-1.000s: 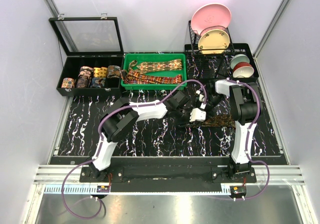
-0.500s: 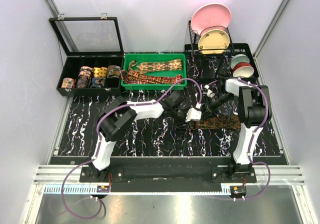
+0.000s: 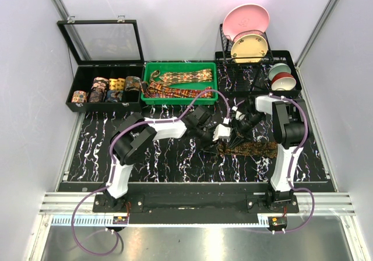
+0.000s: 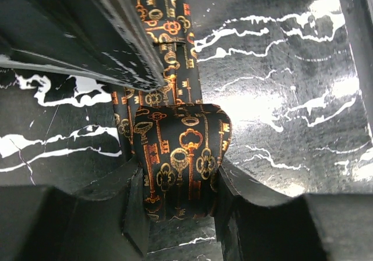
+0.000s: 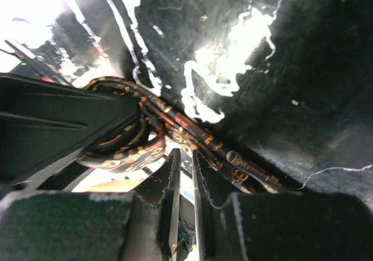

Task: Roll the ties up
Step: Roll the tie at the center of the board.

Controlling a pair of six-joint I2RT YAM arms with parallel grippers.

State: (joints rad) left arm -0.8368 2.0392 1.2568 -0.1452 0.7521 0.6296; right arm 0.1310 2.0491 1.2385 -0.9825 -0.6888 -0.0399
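Marbled black table [image 3: 175,162]: left claw [image 4: 180,182] grips coiled key-patterned tie [image 4: 182,141]; right claw [image 5: 185,162] nearly closed.

1. Right of centre, the left end effector [image 3: 224,134] and the right end effector [image 3: 237,128] meet at one end of a dark patterned tie [image 3: 252,149] lying on the marbled bench [image 3: 175,162].
2. Upper centre, a green tray [image 3: 179,64] holds loose ties [image 3: 182,76].
3. Upper left, an open black case [image 3: 87,76] holds rolled ties [image 3: 108,90].
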